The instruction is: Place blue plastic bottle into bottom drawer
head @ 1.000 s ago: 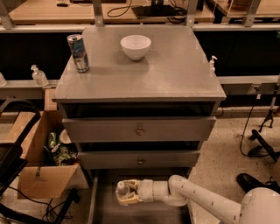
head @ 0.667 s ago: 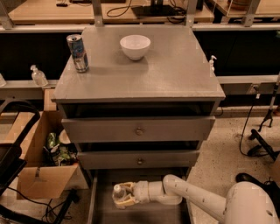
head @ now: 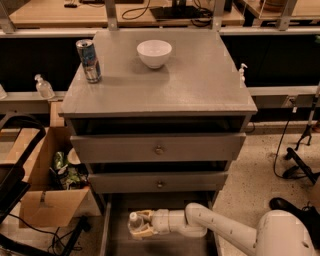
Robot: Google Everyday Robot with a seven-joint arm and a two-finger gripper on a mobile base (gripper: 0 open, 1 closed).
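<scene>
Workshop room seen from above and in front. Pale speckled floor on the right, wooden desks along the back with dark cables draped over them, a grey rail running behind at mid height.

Filling the middle: a grey cabinet with a wide, flat, matte top and three drawers down its front. Upper two drawers each with one small round knob, both drawn out slightly.

Reaching in from the lower right: a white robot arm, laid low across the front of the cabinet.

At the very bottom: the bottom drawer pulled out, a shallow grey tray with low sides.

Left of the cabinet on the floor: an open cardboard box with mixed packaging inside, a dark frame beside it. Black stand legs on the floor at far right.

On the cabinet top, near the back: a white bowl; well to its left, by the left edge, an upright silver-blue can.

Inside the open tray, left of centre: the gripper, yellowish fingers clamped on either side of the blue plastic bottle. White cap towards the camera. Contact between bottle and tray floor: cannot tell.

Smallest: two clear pump bottles, one on the rail at left, one just off the top's right edge.
</scene>
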